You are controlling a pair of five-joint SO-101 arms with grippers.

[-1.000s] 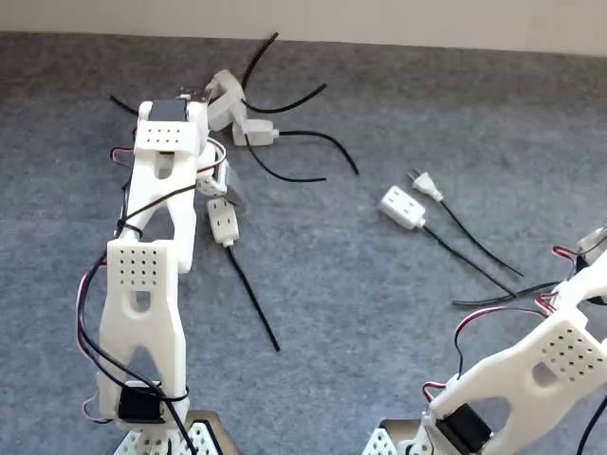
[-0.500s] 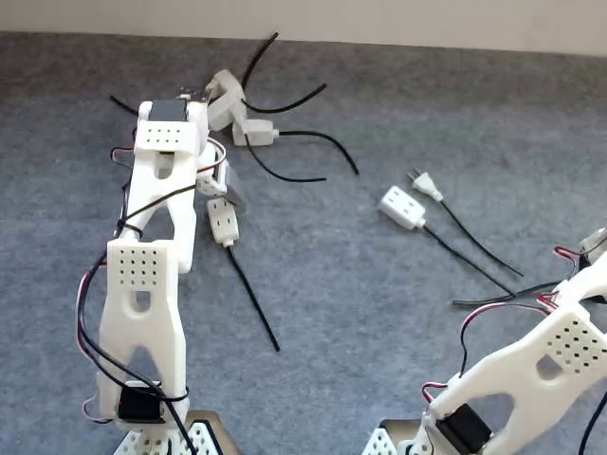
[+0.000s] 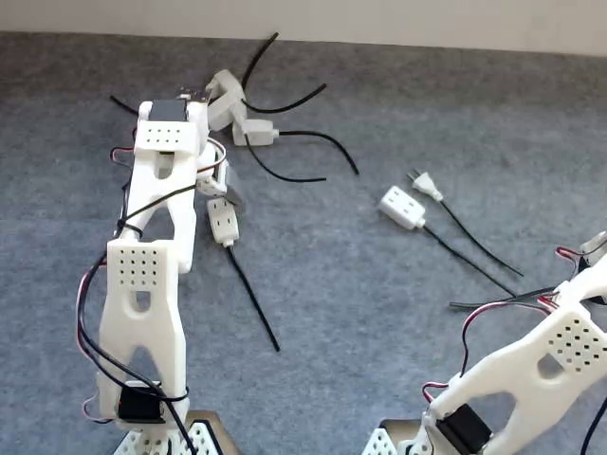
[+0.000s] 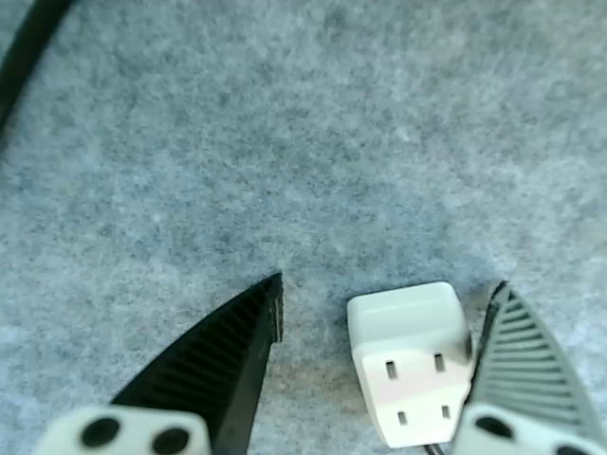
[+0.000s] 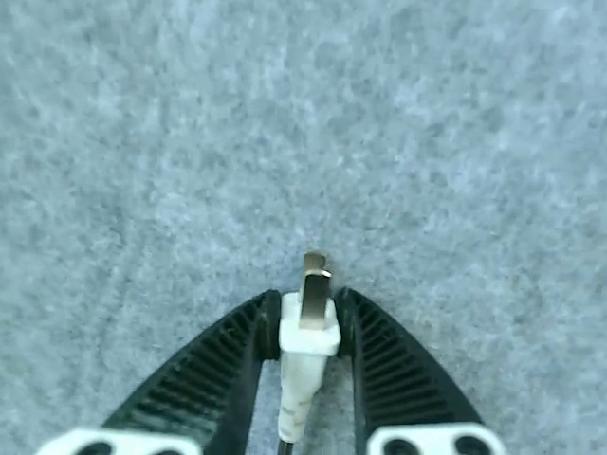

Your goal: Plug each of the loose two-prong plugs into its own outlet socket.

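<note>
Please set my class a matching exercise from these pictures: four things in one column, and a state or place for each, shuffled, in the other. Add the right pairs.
Things:
1. left gripper
2. right gripper
3. loose plug
4. outlet socket

States or places:
A. lies on the carpet beside a second socket
B. shut on a two-prong plug
C. open
D. sits between open fingers, slots facing the wrist camera

Pairs: 1-C, 2-B, 3-A, 4-D.
</note>
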